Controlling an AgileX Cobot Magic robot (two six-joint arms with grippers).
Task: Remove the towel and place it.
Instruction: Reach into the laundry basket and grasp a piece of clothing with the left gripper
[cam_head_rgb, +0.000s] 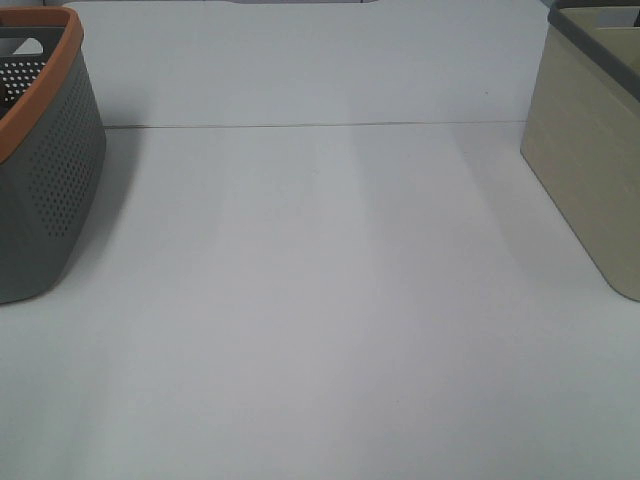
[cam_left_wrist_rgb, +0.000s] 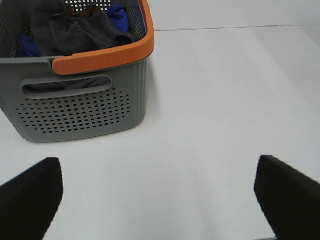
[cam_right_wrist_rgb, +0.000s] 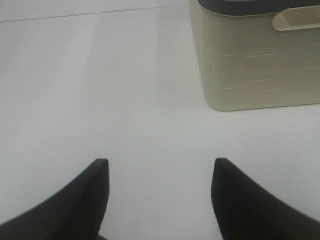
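At the near edge of each wrist view the dark fingers frame white tabletop (cam_head_rgb: 320, 320): the left gripper (cam_left_wrist_rgb: 159, 169) is spread wide with nothing between its fingers, and the right gripper (cam_right_wrist_rgb: 161, 162) is likewise parted and holds nothing. Beyond the left gripper stands a grey perforated basket (cam_left_wrist_rgb: 75, 112) with an orange rim and a slot handle in its near wall. The towel (cam_left_wrist_rgb: 75, 30) lies crumpled inside it, a dark charcoal heap reaching up to the rim, with a blue cloth (cam_left_wrist_rgb: 119, 15) showing beside and under it. Beyond the right gripper sits a beige bin (cam_right_wrist_rgb: 250, 65) with a dark grey rim. From the high camera the basket is at the left edge, the bin at the right, well apart, and a thin seam (cam_head_rgb: 320, 125) crosses the tabletop farther back
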